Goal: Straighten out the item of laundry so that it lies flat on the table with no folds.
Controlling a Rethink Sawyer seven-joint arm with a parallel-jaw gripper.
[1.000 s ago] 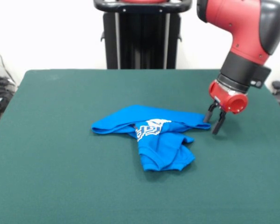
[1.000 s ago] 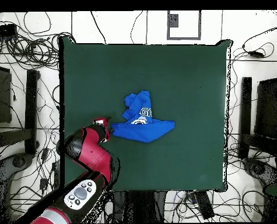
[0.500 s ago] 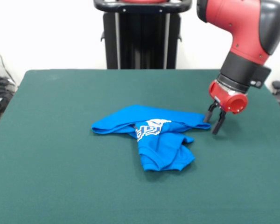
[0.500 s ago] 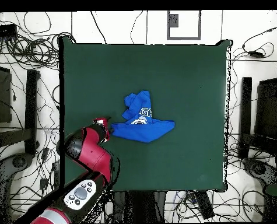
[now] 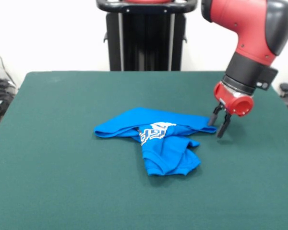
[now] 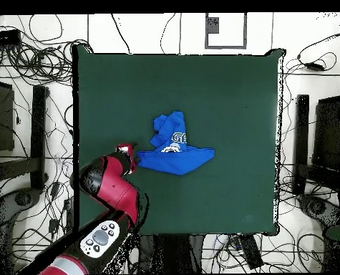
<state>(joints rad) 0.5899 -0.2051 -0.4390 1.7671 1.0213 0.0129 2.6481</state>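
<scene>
On the table (image 5: 62, 167), the item of laundry (image 5: 158, 139) lies bunched and folded.

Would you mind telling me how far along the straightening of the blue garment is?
Nothing looks finished: the bright blue fabric garment with white lettering lies bunched and folded over itself on the dark green felt table. In hand: the open black gripper sits at its corner tip. Left: grasping, pulling out and flattening.

Tangled cables (image 6: 29, 107) sprawl over the pale floor (image 6: 147, 25) at nine and three o'clock in the overhead view. A dark square frame (image 6: 225, 31) lies at twelve o'clock.
</scene>
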